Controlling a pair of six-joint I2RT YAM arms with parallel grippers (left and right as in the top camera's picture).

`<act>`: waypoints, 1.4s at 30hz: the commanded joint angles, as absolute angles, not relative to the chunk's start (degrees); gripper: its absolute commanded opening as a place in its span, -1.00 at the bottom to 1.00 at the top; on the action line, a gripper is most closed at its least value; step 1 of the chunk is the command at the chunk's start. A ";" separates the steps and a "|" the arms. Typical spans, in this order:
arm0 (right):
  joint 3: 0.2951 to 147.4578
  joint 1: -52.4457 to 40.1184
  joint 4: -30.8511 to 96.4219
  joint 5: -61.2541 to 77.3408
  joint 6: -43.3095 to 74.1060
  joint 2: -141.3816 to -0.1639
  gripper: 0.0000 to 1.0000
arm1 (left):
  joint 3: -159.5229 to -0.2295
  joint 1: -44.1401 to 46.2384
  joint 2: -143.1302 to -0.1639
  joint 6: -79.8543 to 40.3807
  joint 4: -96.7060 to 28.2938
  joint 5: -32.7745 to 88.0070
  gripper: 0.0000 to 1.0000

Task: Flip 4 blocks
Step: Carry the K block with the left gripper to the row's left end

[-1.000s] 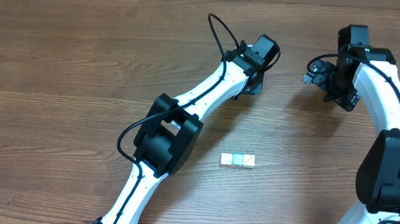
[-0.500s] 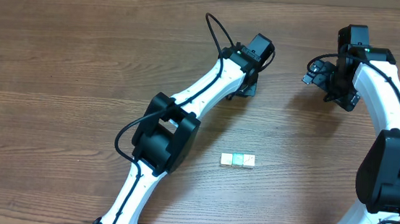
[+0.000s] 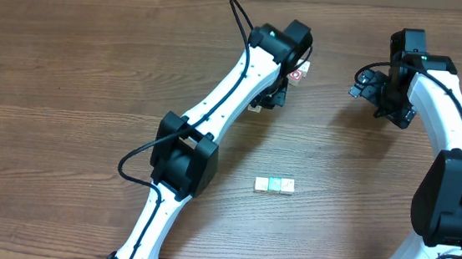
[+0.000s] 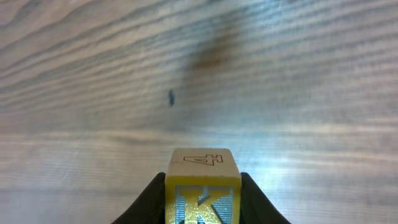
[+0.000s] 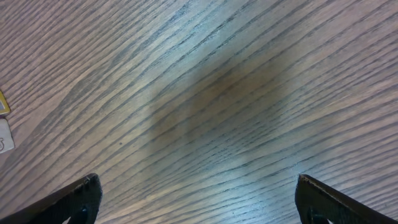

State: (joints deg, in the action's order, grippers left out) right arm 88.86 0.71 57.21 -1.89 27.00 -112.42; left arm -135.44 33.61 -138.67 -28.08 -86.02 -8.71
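The left tool (image 4: 203, 202) is gripping a yellow block (image 4: 202, 169), with its 2 dark fingers (image 4: 148, 202) pressing on the block's opposite sides. The block is sitting upright between them, showing a 4 on its top face and a K on the face turned toward the wrist camera. It is held clear of the bench (image 4: 93, 74). From overhead, this tool is pointing down at the far middle of the bench. A small pale face with a red mark (image 3: 300, 72) is peeking out at its right edge, and whether that belongs to the gripped block is unclear. Well apart from this tool, back toward the arm bases, a row of 3 blocks (image 3: 276, 185) is lying side by side and touching: pale, teal-green in the middle, pale. Off to the left tool's right, the right tool (image 5: 198, 186) is hanging over bare wood with its jaws spread wide, holding nothing.
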 commanded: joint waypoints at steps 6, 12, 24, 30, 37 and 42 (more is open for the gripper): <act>89.21 0.78 57.14 -2.02 27.40 -112.38 1.00 | -137.97 33.45 -137.49 -28.60 -95.72 -6.39 -0.57; 89.21 0.78 57.14 -2.02 27.40 -112.38 1.00 | -137.93 34.11 -135.17 -26.09 -96.86 -1.02 -0.62; 89.21 0.78 57.14 -2.02 27.40 -112.38 1.00 | -114.69 35.79 -113.73 -30.28 -96.51 -3.99 -0.60; 89.21 0.78 57.14 -2.02 27.40 -112.38 1.00 | -91.74 36.80 -102.41 -35.55 -86.28 -4.14 -0.54; 89.21 0.78 57.14 -2.02 27.40 -112.38 1.00 | -70.35 36.95 -99.00 -38.65 -65.58 2.63 -0.54; 89.21 0.78 57.14 -2.02 27.40 -112.38 1.00 | -63.26 37.21 -99.00 -42.39 -53.91 3.05 -0.62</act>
